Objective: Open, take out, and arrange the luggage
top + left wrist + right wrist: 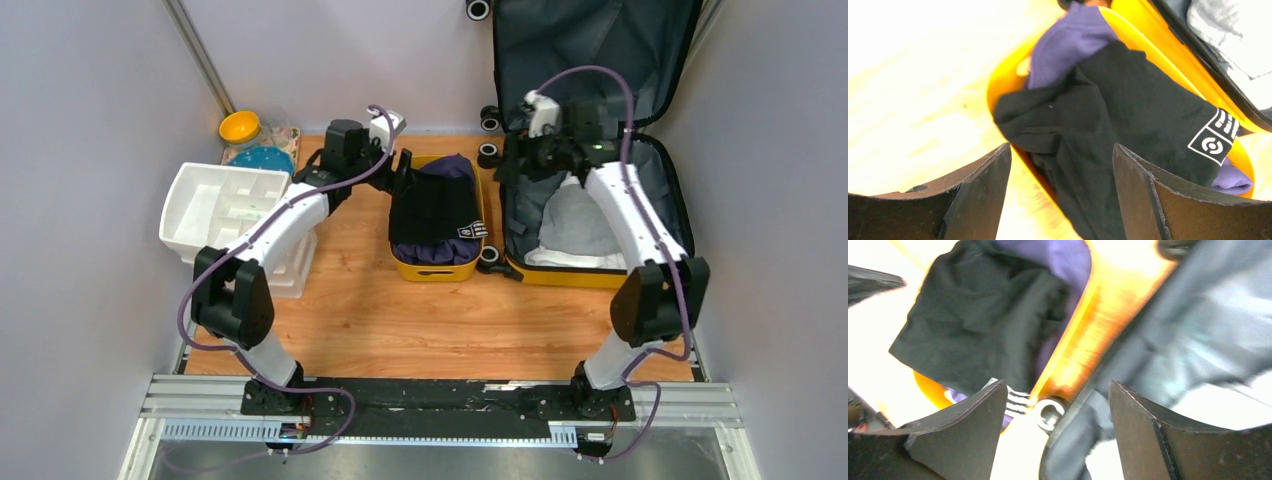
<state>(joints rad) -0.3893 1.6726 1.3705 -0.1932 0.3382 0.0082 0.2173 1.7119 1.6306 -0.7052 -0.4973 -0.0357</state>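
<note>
Unpacking was the step in hand: the luggage [592, 40] sat at the right of the table [350, 300], lid thrown up against the back wall, lower shell flat with a pale cloth [580, 225] lying in it. Just beside its left edge stood a yellow tub [436, 270], and in it a black garment [1118, 115] draped over a purple one [1068, 40]. Left gripper [1062, 192] hung by the tub's back-left corner, jaws wide, nothing between them. Right gripper [1055, 435] hovered over the seam between tub and luggage, jaws just as wide and empty, its own view smeared. Opening looked done, emptying only partway. The next move, by my reading, called for the right arm to swing over the shell, drop onto the pale cloth and pinch a good fold before lifting.
</note>
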